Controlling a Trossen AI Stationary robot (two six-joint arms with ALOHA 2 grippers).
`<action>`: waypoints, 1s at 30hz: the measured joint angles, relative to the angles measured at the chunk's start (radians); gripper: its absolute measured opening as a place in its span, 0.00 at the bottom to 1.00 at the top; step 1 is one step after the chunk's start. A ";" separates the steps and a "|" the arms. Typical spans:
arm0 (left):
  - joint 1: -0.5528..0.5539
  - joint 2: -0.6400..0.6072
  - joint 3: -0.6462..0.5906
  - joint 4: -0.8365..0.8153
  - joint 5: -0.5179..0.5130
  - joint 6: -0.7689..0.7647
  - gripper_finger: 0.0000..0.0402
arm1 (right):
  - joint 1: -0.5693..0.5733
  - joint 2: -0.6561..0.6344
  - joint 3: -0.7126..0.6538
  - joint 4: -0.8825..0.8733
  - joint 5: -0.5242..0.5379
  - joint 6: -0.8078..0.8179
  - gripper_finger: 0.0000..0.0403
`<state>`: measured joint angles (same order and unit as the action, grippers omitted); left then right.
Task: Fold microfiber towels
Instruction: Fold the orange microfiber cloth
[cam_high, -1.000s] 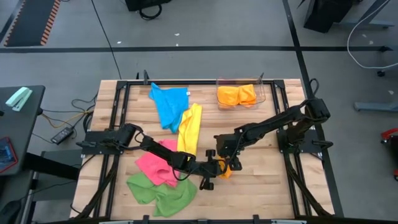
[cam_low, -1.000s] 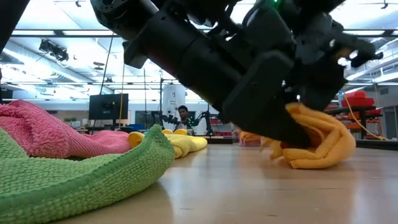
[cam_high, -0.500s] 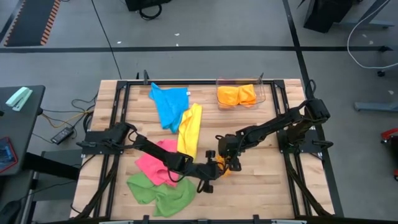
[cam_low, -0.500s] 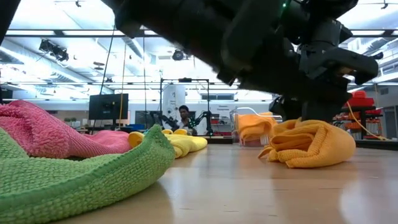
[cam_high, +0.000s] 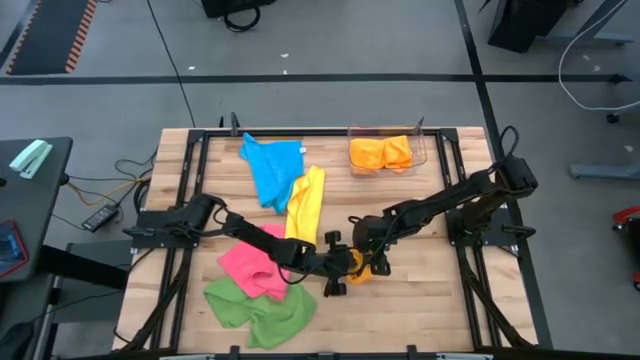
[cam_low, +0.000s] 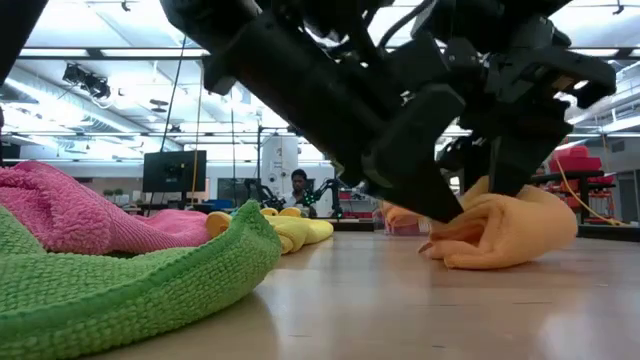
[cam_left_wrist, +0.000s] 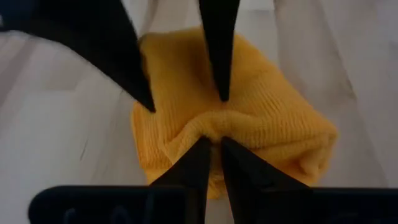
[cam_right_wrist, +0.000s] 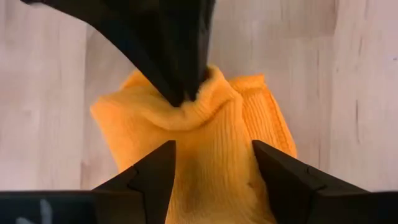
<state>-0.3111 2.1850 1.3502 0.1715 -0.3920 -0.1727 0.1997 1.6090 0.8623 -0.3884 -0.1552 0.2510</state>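
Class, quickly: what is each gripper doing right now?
Left gripper: fingers nearly closed, pinching the small orange microfiber towel.
Right gripper: fingers open, straddling it.

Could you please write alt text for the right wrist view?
A bunched orange towel lies on the pale wooden table, with the right gripper open astride it. The left gripper reaches in from the far side, its tips pressed into the towel's raised fold.

Left gripper (cam_left_wrist: 211, 146) nearly closed, right gripper (cam_right_wrist: 214, 155) spread (facing)

Bunched towel (cam_high: 361, 268) mid-table between both claws, apparently touching them; loose towels (cam_high: 262, 270) to its left.
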 joint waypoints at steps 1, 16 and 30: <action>0.001 0.006 0.002 0.000 0.000 -0.005 0.13 | 0.000 -0.012 0.000 -0.010 0.000 -0.001 0.54; -0.008 0.005 0.002 -0.066 0.002 0.000 0.09 | 0.140 -0.159 -0.027 0.162 0.085 -0.169 0.54; -0.019 0.004 0.001 -0.073 0.003 -0.005 0.06 | 0.128 -0.248 -0.067 -0.064 0.157 0.229 0.54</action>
<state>-0.3302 2.1895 1.3514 0.0980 -0.3886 -0.1779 0.3280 1.3611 0.7952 -0.4523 0.0021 0.4803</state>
